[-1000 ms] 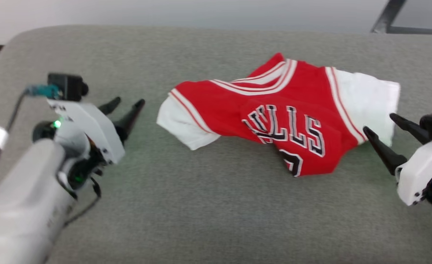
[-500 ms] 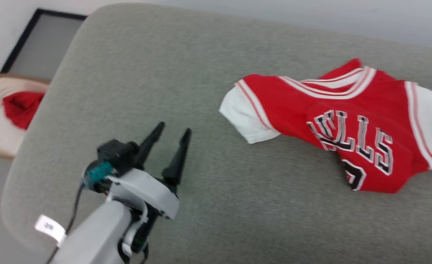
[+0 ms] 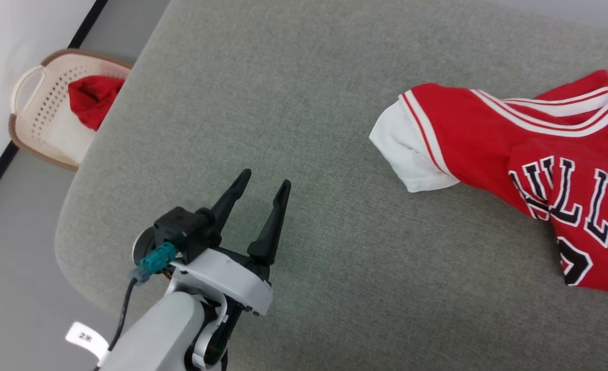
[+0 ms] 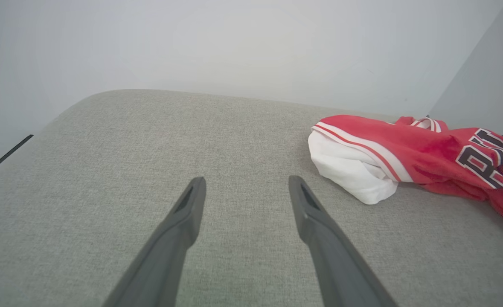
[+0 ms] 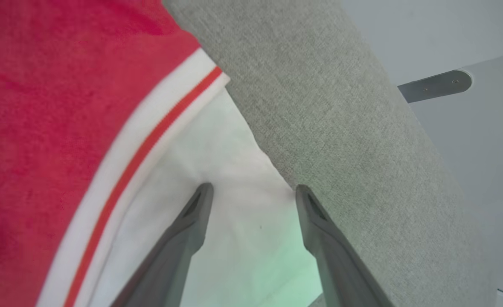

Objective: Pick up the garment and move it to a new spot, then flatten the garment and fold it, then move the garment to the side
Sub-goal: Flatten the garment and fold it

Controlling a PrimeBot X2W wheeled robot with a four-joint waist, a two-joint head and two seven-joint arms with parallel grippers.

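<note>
Red jersey [image 3: 489,129] crumpled on the grey bench [image 3: 283,77], long axis running sleeve to sleeve. Left hand [image 3: 265,178], fingers spread and empty, hovers well apart from the jersey, whose near white sleeve lies to its right. Right hand [image 5: 254,187], likewise spread, is over the jersey's opposite white sleeve and looks much the nearer; contact cannot be told.

Home-like room: grey upholstered cushion [image 3: 309,103], laundry basket [image 3: 46,105] on floor [image 3: 15,257], bare white wall [image 3: 15,31].
</note>
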